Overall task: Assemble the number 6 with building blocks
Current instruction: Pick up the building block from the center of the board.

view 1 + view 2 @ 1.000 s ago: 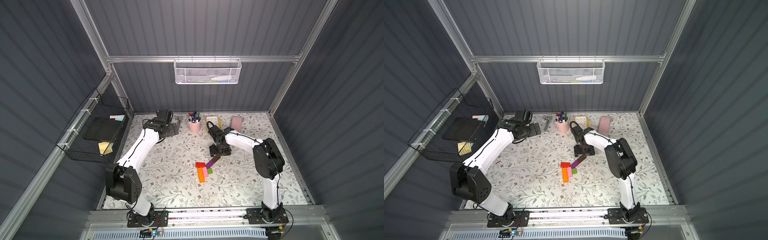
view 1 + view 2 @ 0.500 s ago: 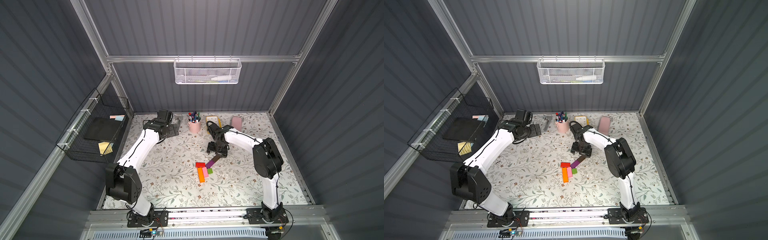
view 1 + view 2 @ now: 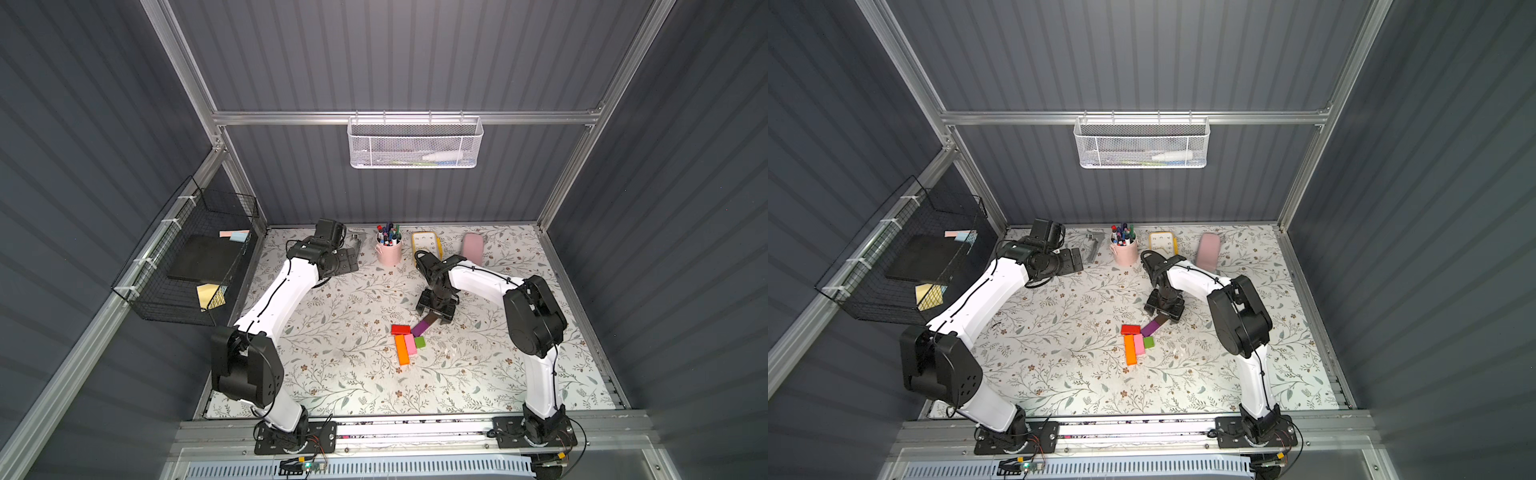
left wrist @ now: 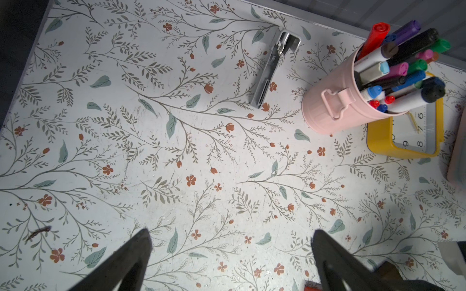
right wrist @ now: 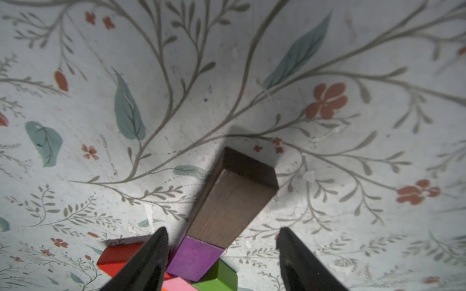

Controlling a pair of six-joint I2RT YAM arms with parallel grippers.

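Note:
The building blocks lie mid-table in both top views: orange bar (image 3: 401,350), pink bar (image 3: 410,344) and green cube (image 3: 420,342) side by side, with the red block (image 3: 400,329) across their far end. The purple block (image 5: 195,259) and dark brown bar (image 5: 232,201) lie end to end on a slant. My right gripper (image 5: 222,230) is open and straddles their joint; one finger (image 5: 151,259) is close beside the purple block, the other stands apart. My left gripper (image 4: 231,231) is open over bare table at the back left. No number 6 figure shows.
A pink pen cup (image 3: 389,251), a yellow clock (image 3: 426,243) and a pale pink case (image 3: 473,247) stand along the back edge. A metal tool (image 4: 274,68) lies near the left gripper. A black wire basket (image 3: 195,257) hangs on the left wall.
My right gripper has shifted a little over the brown and purple blocks, and its jaws have narrowed. The left arm has barely shifted.

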